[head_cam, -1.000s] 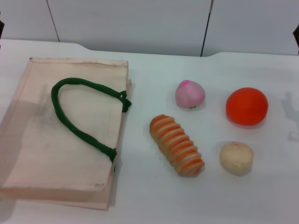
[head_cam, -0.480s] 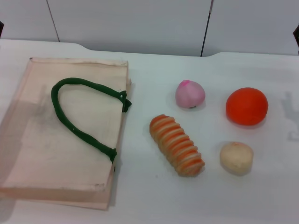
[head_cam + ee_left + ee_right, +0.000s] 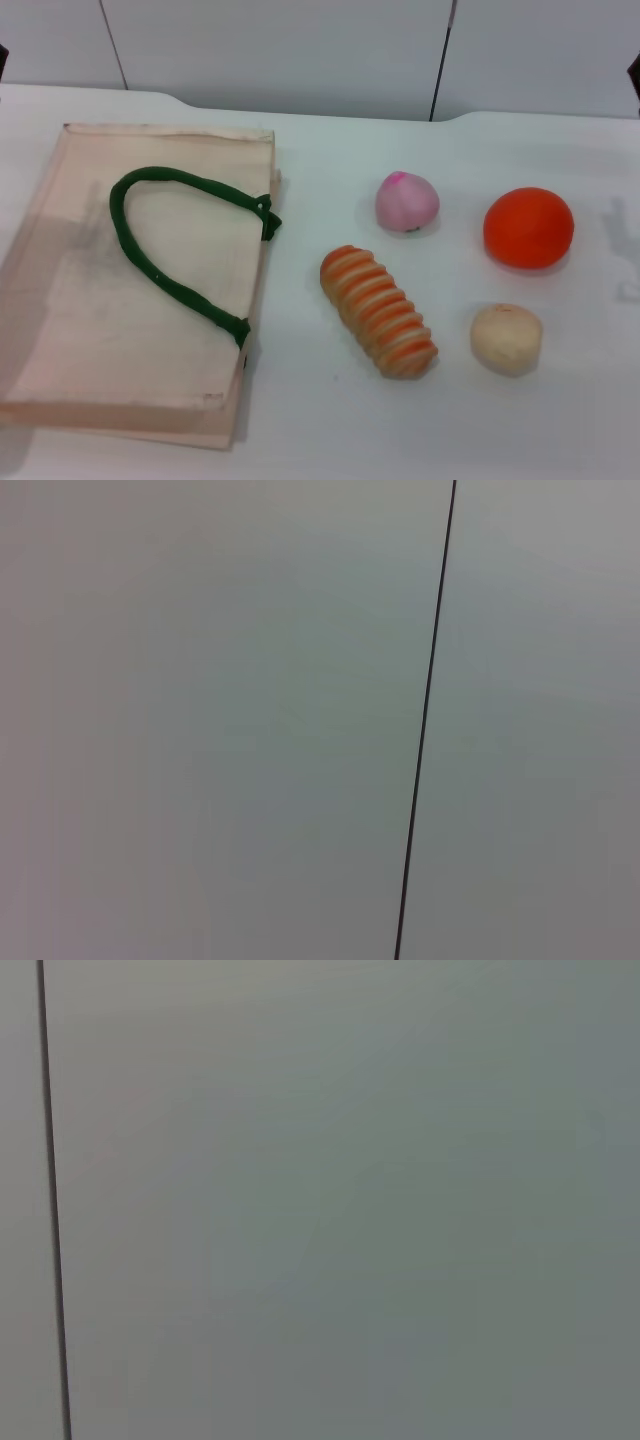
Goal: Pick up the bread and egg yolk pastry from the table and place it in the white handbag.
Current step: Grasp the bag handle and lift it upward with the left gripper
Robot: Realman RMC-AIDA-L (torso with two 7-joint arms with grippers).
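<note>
Nothing is picked up yet — the task looks to be at its very start. The bread [image 3: 378, 312] lies on the table [image 3: 330, 430] near the centre, its long axis running from 11 o'clock to 5 o'clock. The egg yolk pastry [image 3: 506, 339] sits at the bread's 3 o'clock, apart from it. The white handbag [image 3: 90, 330] lies flat at the bread's 9 o'clock, its green handle [image 3: 175, 250] draped on top and its mouth apparently closed. A pink bun [image 3: 406, 200] and an orange ball [image 3: 528, 227] rest toward 12 and 2 o'clock. Neither end effector appears in any view — both wrist cameras face a blank wall — so whether they are open or closed cannot be told. The next move likely calls for an arm to descend over the bread, spanning its narrow width.
</note>
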